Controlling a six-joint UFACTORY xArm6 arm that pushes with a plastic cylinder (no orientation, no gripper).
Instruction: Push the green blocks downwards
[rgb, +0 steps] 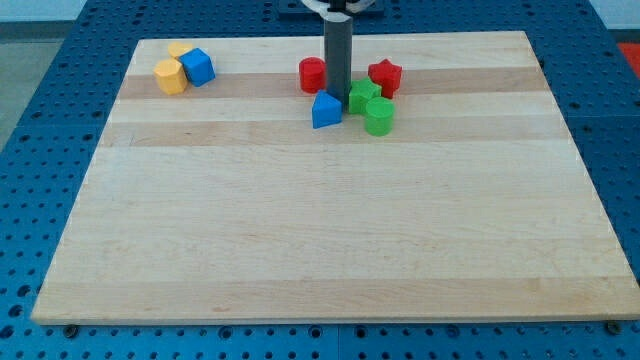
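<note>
Two green blocks sit near the view's top centre: a green star-like block (362, 96) and a green cylinder (379, 117) just below and to its right, touching it. My tip (339, 96) stands at the end of the dark rod, between a blue block (326, 110) on its lower left and the green star-like block on its right, close to both. A red cylinder (313, 74) lies up and to the left of the tip, and a red star-shaped block (385, 76) lies up and to the right.
At the view's top left, a blue cube (198, 67) touches two yellow blocks: one (171, 76) on its left, one (179, 50) behind it. The wooden board (320, 230) lies on a blue perforated table.
</note>
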